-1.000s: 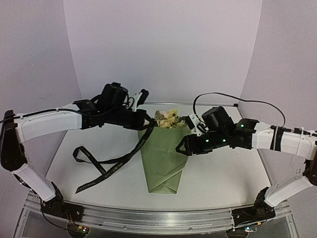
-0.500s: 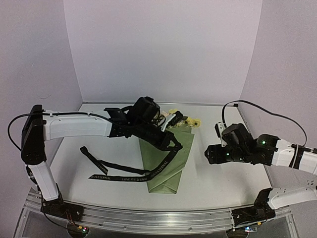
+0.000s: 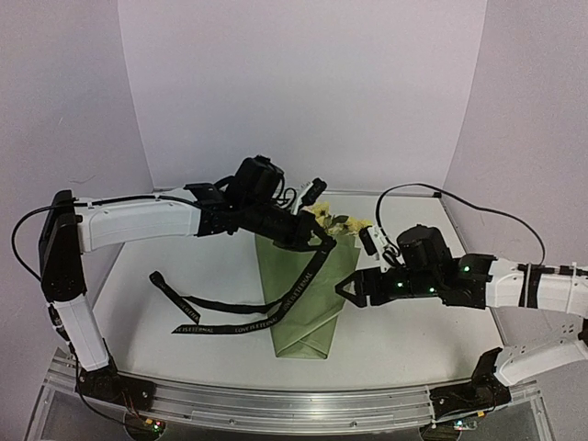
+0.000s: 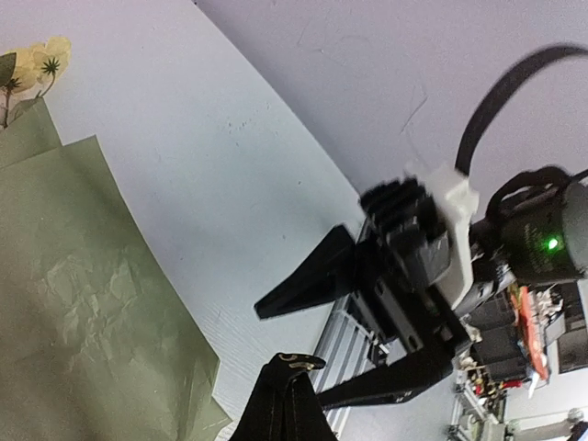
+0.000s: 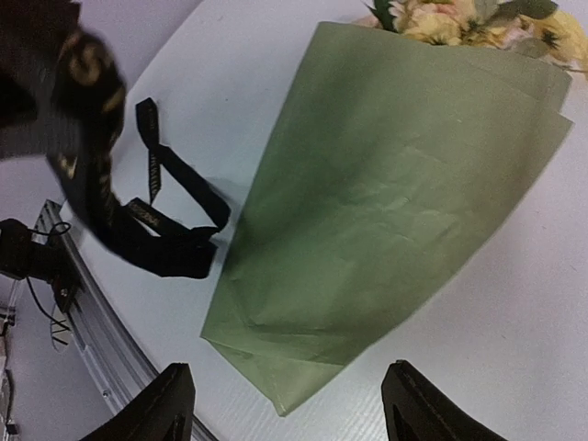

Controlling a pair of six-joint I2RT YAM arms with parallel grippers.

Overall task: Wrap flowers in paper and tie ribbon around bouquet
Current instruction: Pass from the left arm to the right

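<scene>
- Worktop: bouquet lies at centre, wide end toward the far edge.
- Ribbon: draped over the bouquet, tail trailing toward the left edge.
- Left end effector: clamped on the ribbon.
- Right end effector: spread wide, empty.
- Risk: the ribbon only overlies the bouquet, so tugging may slide it off.

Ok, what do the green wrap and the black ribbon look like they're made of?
The wrap looks like matte olive paper: it holds soft creases and crisp folded edges. The ribbon seems a woven fabric band, limp and twisting, with pale printed lettering; exact fibre can't be told.
</scene>
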